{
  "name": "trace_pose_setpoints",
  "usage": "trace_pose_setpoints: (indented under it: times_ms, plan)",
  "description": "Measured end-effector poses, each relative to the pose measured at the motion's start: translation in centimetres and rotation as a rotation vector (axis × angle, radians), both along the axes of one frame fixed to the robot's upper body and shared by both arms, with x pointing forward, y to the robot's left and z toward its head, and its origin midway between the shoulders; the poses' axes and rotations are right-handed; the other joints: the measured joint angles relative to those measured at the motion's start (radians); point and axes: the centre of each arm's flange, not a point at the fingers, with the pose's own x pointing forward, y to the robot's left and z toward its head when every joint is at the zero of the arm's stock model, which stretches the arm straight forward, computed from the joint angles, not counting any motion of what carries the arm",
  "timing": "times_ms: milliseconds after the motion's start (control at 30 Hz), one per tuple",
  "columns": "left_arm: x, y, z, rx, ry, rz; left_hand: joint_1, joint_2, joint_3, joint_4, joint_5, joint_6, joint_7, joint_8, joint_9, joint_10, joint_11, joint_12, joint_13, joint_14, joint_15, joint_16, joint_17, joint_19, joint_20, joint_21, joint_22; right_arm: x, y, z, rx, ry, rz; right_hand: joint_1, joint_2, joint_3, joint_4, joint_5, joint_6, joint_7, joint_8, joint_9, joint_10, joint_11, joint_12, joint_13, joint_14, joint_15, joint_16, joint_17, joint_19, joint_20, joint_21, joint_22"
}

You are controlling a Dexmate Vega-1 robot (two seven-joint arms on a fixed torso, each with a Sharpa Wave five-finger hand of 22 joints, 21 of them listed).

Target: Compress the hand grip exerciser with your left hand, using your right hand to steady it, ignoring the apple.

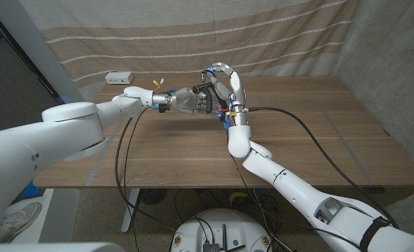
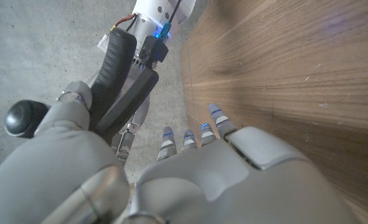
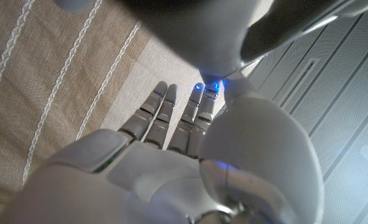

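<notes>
While gripping the black grip exerciser [image 2: 118, 78] in the right robot hand above the far middle of the desk [image 1: 312, 133], with the left robot hand open beside it, grasp unclear, probably risking a handle slipping sideways and dropping if squeezing unevenly.

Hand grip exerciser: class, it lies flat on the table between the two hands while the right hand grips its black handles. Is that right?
Not quite. The right hand does grip the hand grip exerciser by its black handles, but the head view shows it held up above the table, against the left hand.
</notes>
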Motion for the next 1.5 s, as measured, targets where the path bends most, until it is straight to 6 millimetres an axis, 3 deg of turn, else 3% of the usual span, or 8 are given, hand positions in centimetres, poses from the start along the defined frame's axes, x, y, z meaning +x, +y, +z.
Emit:
trace_pose_setpoints:
  times_ms: [267,467,667,833,967,1100,1333,1500]
  plan:
    - [-0.2,-0.8,-0.3,-0.064,0.022,-0.033,0.042,0.026,0.016,-0.001,-0.007,-0.043,-0.017,-0.011,0.0,-0.03,0.005,-0.004,0.0,-0.02,-0.004,-0.005,0.0,-0.013,0.002,-0.004,0.0,0.0,0.1,0.1,0.003,0.013,0.008,0.0,0.0,0.0,0.0,0.0,-0.002,-0.002,0.0,0.0,0.0,0.0,0.0,0.0,0.0,0.0,0.0,0.0,0.0,0.0,0.0,0.0]
    - [-0.5,-1.0,-0.3,-0.107,0.035,-0.057,0.065,0.013,0.016,-0.002,-0.011,0.05,0.075,0.03,0.0,-0.003,0.004,0.005,0.0,-0.013,-0.011,-0.005,0.0,-0.012,0.001,-0.004,0.0,0.3,0.1,0.0,0.015,0.049,0.021,0.0,0.0,0.0,0.0,0.0,-0.002,-0.002,0.0,0.0,0.0,0.0,-0.004,0.0,0.0,0.0,0.0,0.0,-0.004,0.004,0.0,0.0]
    - [-1.0,-1.2,-0.3,-0.147,0.05,-0.087,0.075,0.024,0.015,0.008,-0.011,0.141,0.101,0.053,0.0,0.023,-0.005,0.012,0.0,-0.004,-0.016,0.0,0.0,-0.006,-0.003,-0.004,0.0,0.5,0.1,0.0,0.032,0.08,0.045,0.0,0.0,0.0,0.0,0.0,0.001,0.001,0.0,0.0,0.0,0.0,-0.004,0.0,0.0,0.0,0.0,0.005,-0.007,0.007,0.0,0.0]
    - [-1.3,-1.2,-0.4,-0.177,0.072,-0.107,0.056,0.044,0.009,0.014,-0.006,0.285,0.158,0.084,0.001,0.073,-0.018,0.025,0.0,0.026,-0.02,0.0,0.0,0.021,0.005,-0.003,0.0,0.4,0.1,0.1,0.046,0.094,0.064,0.011,0.011,-0.003,0.003,-0.001,0.001,0.001,0.0,0.0,0.0,0.0,-0.004,0.003,0.0,0.0,-0.004,0.005,-0.004,0.011,0.0,0.0]
    - [-1.4,-1.2,-0.4,-0.199,0.09,-0.117,0.052,0.064,0.006,0.013,0.003,0.42,0.222,0.108,0.004,0.2,-0.047,0.057,0.0,0.12,-0.044,0.016,0.0,0.075,0.014,0.01,0.0,0.3,0.0,0.1,0.06,0.1,0.08,0.011,0.011,-0.004,0.004,-0.001,-0.001,0.006,0.007,0.0,0.0,0.0,-0.004,0.004,0.0,0.0,-0.004,0.005,-0.004,0.011,0.0,0.0]
    - [-1.6,-1.2,-0.6,-0.213,0.114,-0.127,0.064,0.091,0.01,0.007,0.005,0.42,0.224,0.114,0.017,0.301,-0.057,0.07,-0.002,0.239,-0.072,0.026,-0.005,0.134,0.018,0.025,0.005,0.2,0.0,0.1,0.075,0.105,0.102,0.011,0.011,-0.004,0.004,-0.003,-0.001,0.006,0.007,0.0,0.0,0.0,-0.004,0.004,0.0,0.0,-0.004,0.005,-0.004,0.011,0.0,0.0]
    - [-1.8,-1.0,-1.1,-0.25,0.162,-0.142,0.053,0.102,0.015,-0.001,0.005,0.42,0.224,0.103,0.076,0.355,-0.026,0.065,0.001,0.375,-0.109,0.033,-0.002,0.223,0.016,0.055,0.011,0.0,-0.3,0.1,0.095,0.104,0.121,0.011,0.011,-0.004,0.004,-0.003,-0.001,0.006,0.007,0.0,0.0,0.0,-0.008,0.004,0.0,0.0,-0.004,0.009,-0.004,0.011,0.0,0.0]
    - [-1.8,-0.9,-1.5,-0.28,0.206,-0.152,0.102,0.135,0.023,-0.008,-0.004,0.35,0.219,0.116,0.148,0.406,-0.008,0.051,0.005,0.489,-0.151,0.041,-0.002,0.324,-0.013,0.108,0.026,-0.2,-0.5,0.0,0.101,0.093,0.115,0.011,0.011,-0.005,0.004,0.004,-0.001,0.006,0.007,0.0,0.0,0.0,-0.008,0.004,0.0,0.0,-0.004,0.009,-0.004,0.011,0.0,0.0]
